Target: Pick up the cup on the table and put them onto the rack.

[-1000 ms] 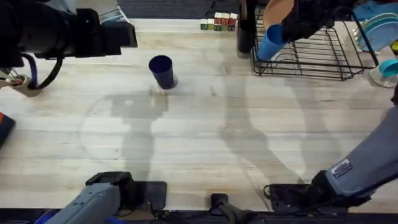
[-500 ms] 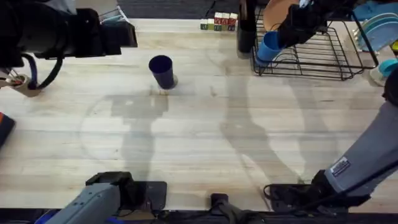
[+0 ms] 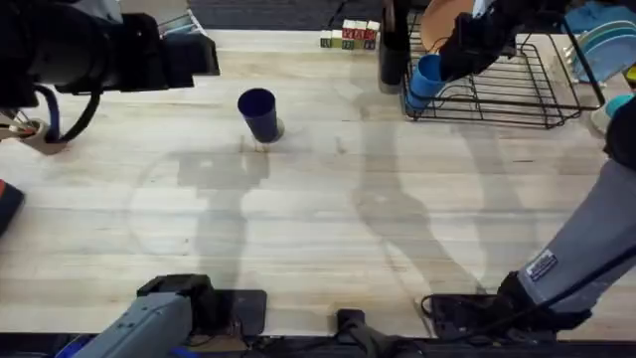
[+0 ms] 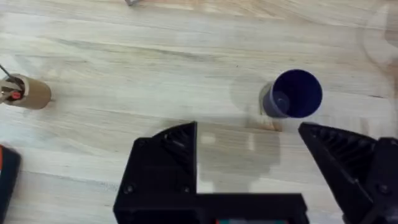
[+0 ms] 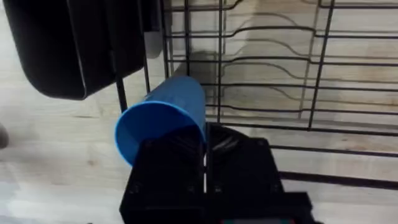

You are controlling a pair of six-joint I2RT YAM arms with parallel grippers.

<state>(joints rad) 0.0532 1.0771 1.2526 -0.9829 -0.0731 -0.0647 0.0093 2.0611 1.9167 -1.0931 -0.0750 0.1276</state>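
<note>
A dark blue cup (image 3: pixel 258 112) stands upright on the wooden table, left of centre. In the left wrist view that dark blue cup (image 4: pixel 292 94) lies beyond my left gripper (image 4: pixel 249 152), which hovers open and holds nothing. My left gripper (image 3: pixel 194 58) shows large and dark at the upper left. A light blue cup (image 3: pixel 427 78) hangs tilted at the left end of the black wire rack (image 3: pixel 507 94). My right gripper (image 3: pixel 459 50) is shut on it. The right wrist view has the light blue cup (image 5: pixel 165 118) pinched by its wall, with the rack's (image 5: pixel 261 62) wires just behind.
A black holder (image 3: pixel 393 45) stands against the rack's left end. An orange plate (image 3: pixel 442 20) and blue plates (image 3: pixel 606 45) sit at the rack. Small blocks (image 3: pixel 348 35) line the far edge. A brown holder with utensils stands at the far left.
My right gripper has shifted slightly, and the light blue cup has sunk a little toward the rack's left end. The left arm and the dark blue cup have stayed put.
</note>
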